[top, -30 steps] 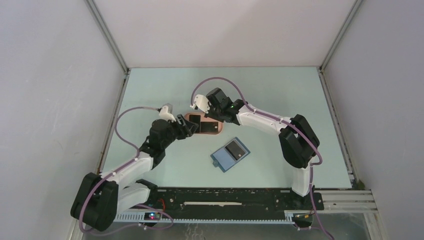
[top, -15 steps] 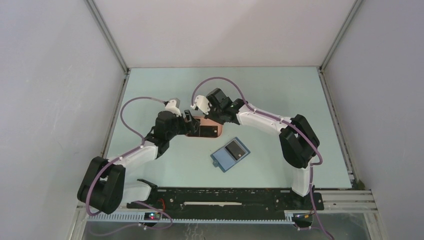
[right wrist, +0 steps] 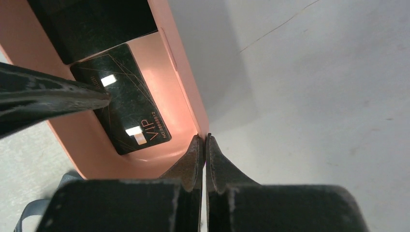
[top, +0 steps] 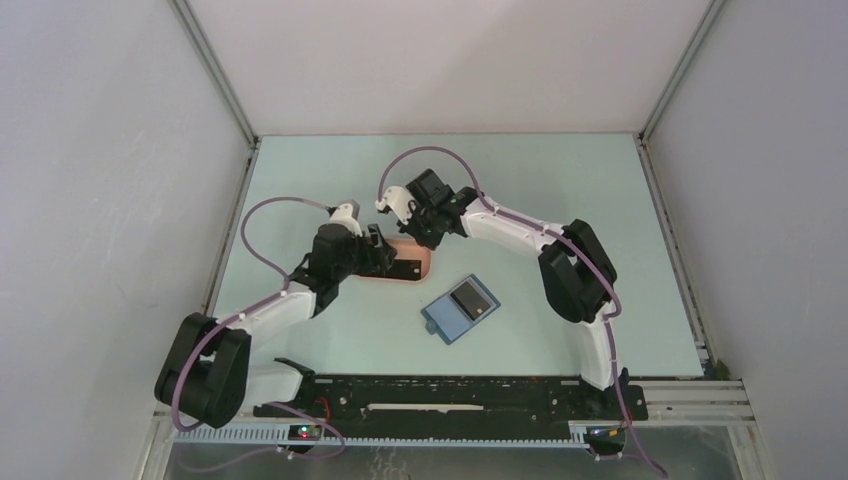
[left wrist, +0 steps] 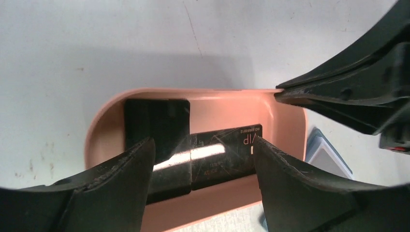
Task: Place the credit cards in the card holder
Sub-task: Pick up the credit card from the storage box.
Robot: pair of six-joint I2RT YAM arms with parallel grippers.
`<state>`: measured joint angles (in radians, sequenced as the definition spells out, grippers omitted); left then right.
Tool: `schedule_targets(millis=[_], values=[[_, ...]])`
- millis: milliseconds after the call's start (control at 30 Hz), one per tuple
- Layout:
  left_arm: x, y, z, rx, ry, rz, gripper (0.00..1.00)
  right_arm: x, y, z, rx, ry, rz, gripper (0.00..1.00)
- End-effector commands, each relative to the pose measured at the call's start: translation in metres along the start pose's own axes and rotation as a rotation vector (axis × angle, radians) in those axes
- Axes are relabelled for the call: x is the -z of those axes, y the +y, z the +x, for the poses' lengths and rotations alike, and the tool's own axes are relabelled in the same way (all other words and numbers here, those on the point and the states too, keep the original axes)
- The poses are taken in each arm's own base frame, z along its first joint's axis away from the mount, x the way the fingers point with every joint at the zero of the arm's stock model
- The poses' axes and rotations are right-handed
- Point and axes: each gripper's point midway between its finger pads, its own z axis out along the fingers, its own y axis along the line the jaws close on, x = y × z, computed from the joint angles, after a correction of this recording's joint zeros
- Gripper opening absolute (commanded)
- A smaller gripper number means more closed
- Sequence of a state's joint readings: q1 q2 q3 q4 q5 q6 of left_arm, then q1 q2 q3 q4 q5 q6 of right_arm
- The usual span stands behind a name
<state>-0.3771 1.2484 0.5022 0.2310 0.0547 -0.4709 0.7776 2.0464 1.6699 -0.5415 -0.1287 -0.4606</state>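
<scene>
A pink oval tray (left wrist: 285, 116) holds two black credit cards: one marked VIP (left wrist: 225, 154) and a second (left wrist: 157, 121) overlapping its left end. My left gripper (left wrist: 203, 162) is open, its fingers low on either side of the cards. My right gripper (right wrist: 205, 140) is shut on the tray's rim (right wrist: 181, 82). The VIP card (right wrist: 123, 99) also shows in the right wrist view. The blue card holder (top: 460, 308) lies open on the table, near-right of the tray (top: 418, 265). No tan-orange card is in view.
The left finger (right wrist: 48, 96) reaches across the tray in the right wrist view. A corner of the card holder (left wrist: 329, 157) lies just beyond the tray's right end. Grey walls enclose the pale green table (top: 560, 190) on three sides.
My left gripper has lowered around the cards. My right gripper has shifted left onto the tray's rim. The tray has slid slightly toward the near side.
</scene>
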Motion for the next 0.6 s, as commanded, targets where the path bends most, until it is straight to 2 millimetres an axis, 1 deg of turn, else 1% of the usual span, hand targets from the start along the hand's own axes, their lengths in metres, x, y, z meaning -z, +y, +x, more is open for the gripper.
schedule_targets(millis=[0,167,333,467,533,567], values=[[0.006,0.002,-0.013,-0.001,-0.038,-0.028,0.78,-0.006,0.013,0.000,-0.090,-0.003,-0.095,0.00],[0.011,0.001,-0.014,0.010,-0.051,-0.019,0.77,-0.010,0.014,0.007,-0.116,0.005,-0.101,0.00],[0.024,-0.001,-0.020,0.037,-0.086,-0.017,0.75,-0.011,0.011,0.010,-0.180,-0.022,-0.095,0.02],[0.035,0.009,-0.022,0.074,-0.121,-0.076,0.75,-0.014,0.008,0.013,-0.254,-0.030,-0.084,0.04],[0.040,0.016,-0.019,0.085,-0.127,-0.103,0.76,-0.016,0.010,0.016,-0.256,-0.022,-0.095,0.07],[0.041,0.018,-0.018,0.085,-0.128,-0.113,0.76,-0.016,0.011,0.017,-0.254,-0.019,-0.103,0.10]])
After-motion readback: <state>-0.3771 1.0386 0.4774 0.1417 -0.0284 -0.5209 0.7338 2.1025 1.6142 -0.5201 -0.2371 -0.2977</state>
